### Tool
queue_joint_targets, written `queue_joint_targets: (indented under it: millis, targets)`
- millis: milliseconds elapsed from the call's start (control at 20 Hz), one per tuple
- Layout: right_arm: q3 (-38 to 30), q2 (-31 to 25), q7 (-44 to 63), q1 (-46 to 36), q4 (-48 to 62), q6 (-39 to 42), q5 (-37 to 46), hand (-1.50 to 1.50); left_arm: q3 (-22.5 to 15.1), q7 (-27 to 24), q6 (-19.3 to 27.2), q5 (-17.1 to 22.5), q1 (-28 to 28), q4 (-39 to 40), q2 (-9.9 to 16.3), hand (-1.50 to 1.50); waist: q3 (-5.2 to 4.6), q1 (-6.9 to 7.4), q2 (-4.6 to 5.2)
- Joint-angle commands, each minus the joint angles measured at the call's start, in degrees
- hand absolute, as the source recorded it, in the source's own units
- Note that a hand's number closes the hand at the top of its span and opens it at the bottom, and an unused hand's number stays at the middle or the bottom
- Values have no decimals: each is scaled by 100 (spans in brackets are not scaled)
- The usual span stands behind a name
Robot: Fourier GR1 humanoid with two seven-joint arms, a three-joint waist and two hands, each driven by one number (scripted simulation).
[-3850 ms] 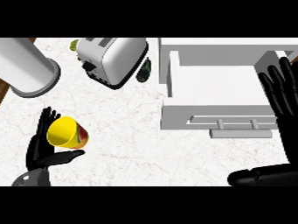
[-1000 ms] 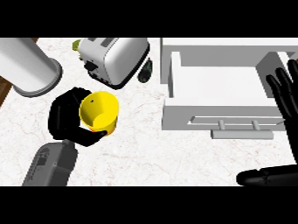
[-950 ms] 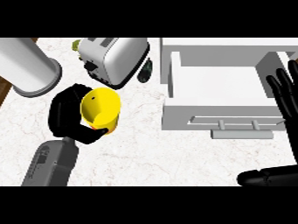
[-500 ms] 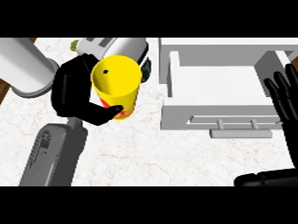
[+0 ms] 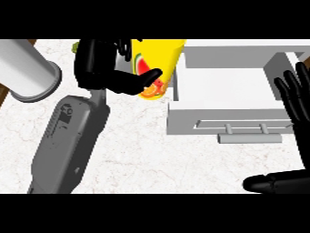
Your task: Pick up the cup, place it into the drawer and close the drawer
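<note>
1. Your cup [image 5: 156,63], yellow with a fruit print, is lifted off the counter at far centre, just left of the open drawer [image 5: 224,86].
2. Your left hand [image 5: 107,73] has it, thumb and fingers curled round its side.
3. You look to be mid-carry: pick done, placing not yet. The next move calls for travel right over the drawer's left wall, then lowering into the white tray.
4. The cup's long axis runs near-to-far in this view, tilted; I can't tell for sure which end is the mouth.
5. Your right hand [image 5: 308,98] rests at the right edge, fingers straight and spread.
6. A grey cylinder [image 5: 19,68] stands far left.
</note>
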Motion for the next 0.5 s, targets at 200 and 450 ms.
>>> queue_joint_targets:
  millis: [200, 450]
  targets:
    - [-218, -118, -51, -293, 310, 29, -98, -150, 217, -69, 152, -118, -1333, 1514, -20, 150, 0, -35, 20]
    - [-184, -95, -306, 30, 287, 199, -126, -150, -355, -40, 737, 10, -1594, 1870, -21, 150, 1, -63, 16]
